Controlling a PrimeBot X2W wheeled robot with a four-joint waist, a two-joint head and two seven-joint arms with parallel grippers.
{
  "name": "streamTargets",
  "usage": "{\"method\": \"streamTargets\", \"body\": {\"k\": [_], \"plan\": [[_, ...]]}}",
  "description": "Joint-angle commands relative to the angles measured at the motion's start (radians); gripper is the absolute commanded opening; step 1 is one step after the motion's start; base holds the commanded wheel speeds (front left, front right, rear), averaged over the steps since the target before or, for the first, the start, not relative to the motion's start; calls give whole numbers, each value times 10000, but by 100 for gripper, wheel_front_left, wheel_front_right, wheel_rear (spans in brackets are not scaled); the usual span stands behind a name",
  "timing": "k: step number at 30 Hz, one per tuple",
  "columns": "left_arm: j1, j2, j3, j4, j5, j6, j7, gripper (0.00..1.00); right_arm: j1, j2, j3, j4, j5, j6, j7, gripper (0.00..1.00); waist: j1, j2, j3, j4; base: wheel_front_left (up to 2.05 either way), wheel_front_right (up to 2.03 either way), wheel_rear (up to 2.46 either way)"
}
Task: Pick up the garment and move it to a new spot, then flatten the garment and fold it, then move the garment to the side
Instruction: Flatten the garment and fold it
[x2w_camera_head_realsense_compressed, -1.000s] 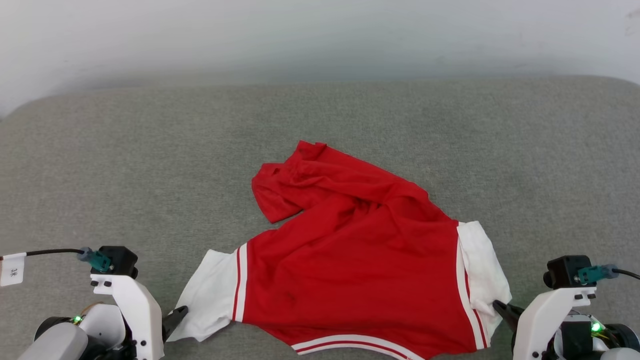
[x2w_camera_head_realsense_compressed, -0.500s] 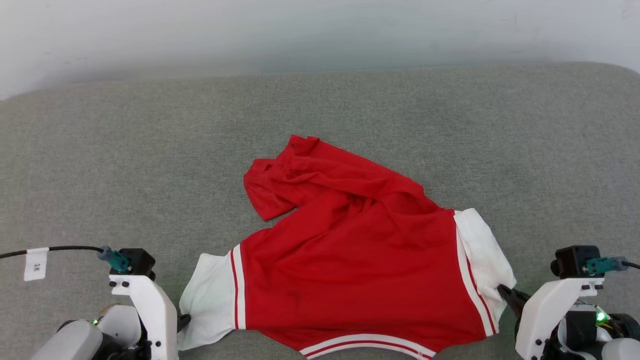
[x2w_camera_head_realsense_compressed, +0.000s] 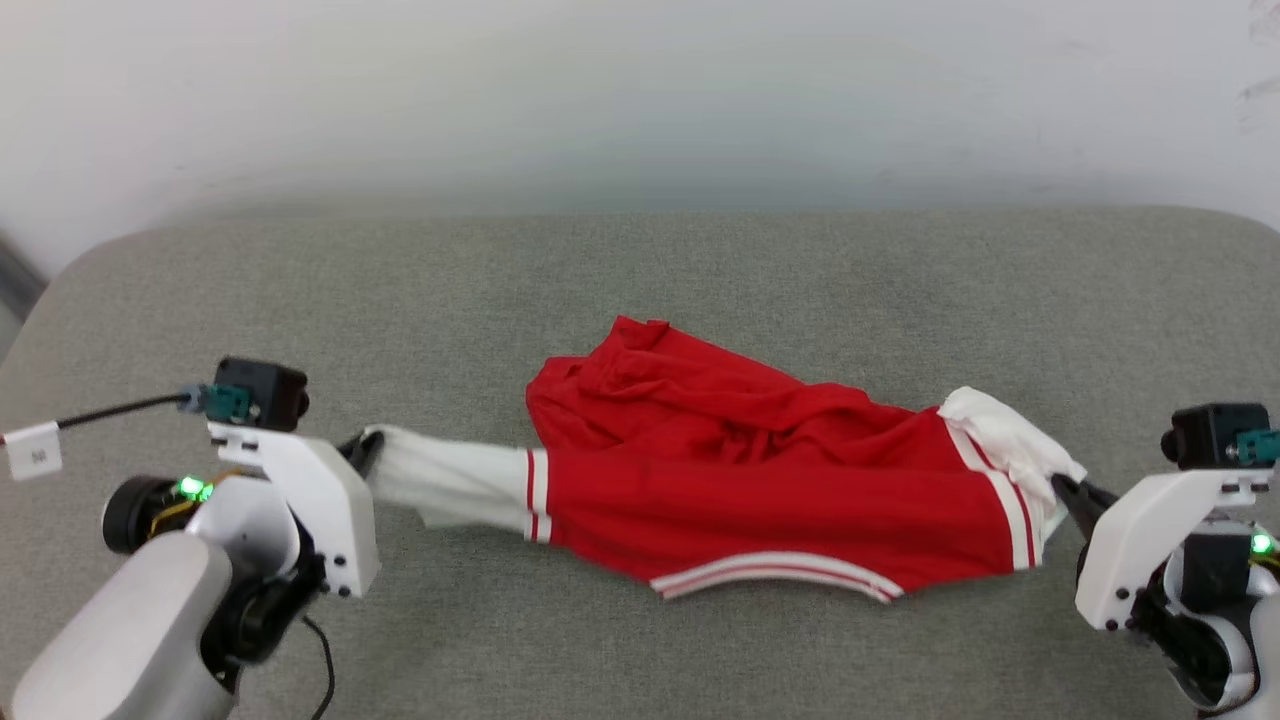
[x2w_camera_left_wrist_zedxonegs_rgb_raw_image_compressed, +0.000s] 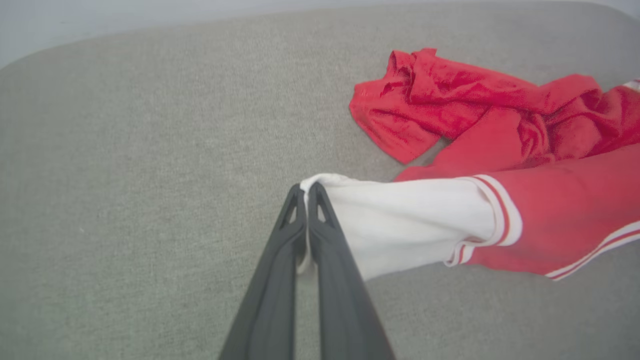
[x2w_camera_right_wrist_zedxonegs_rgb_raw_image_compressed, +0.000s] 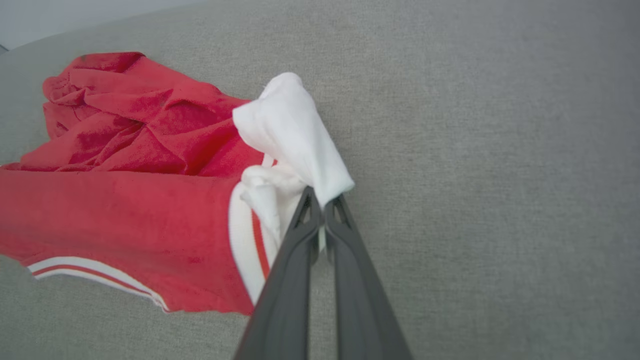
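Grey woven surface (x2w_camera_head_realsense_compressed: 640, 260), rounded at the far corners, backed by a pale blank wall (x2w_camera_head_realsense_compressed: 640, 100). Across the middle of it, the garment (x2w_camera_head_realsense_compressed: 760, 490): red body pulled into a long band from side to side, with rumpled red folds bunched on the far side and resting on the grey cloth. Along the near edge, curving white-and-red stripe trim (x2w_camera_head_realsense_compressed: 775, 572).

Left arm: pale forearm rising from the lower-left corner of the head view, with a white bracket above it and a black wrist camera (x2w_camera_head_realsense_compressed: 255, 390) on top. Thin cable running off to the left, with a small white tag (x2w_camera_head_realsense_compressed: 30, 450) on it. At the arm's end, the left gripper (x2w_camera_head_realsense_compressed: 362, 450), pointing inward at the garment, jaws pressed together on the tip of the left white sleeve (x2w_camera_head_realsense_compressed: 450, 480). In the left wrist view, a sliver of white cloth caught between the two dark fingers (x2w_camera_left_wrist_zedxonegs_rgb_raw_image_compressed: 275, 280), and the sleeve drawn out straight from there to the striped seam.

Right arm: much the same at the lower-right edge, with its white bracket angled up toward the middle. At its tip, the right gripper (x2w_camera_head_realsense_compressed: 1068, 490), clamped tight on the right white sleeve (x2w_camera_head_realsense_compressed: 1005, 440), the cloth bunched and folded over the fingertips rather than stretched flat.

Grippers well apart, one at each end of the garment. Whether the near edge clears the surface, impossible to tell.
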Motion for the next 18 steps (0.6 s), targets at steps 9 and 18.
{"method": "streamTargets", "body": {"k": [9,18], "plan": [[-3012,-975,640,1262,456,154,-1019,0,-2571,-469,112,554,-198,-7,188,0,0,-1,-140,1,0,0,0],[-6244,-1336,916,2969,1122,62,-1768,0,-5941,-878,679,1166,-517,-7,-29,0,0,-1,1281,-249,0,0,0]]}}
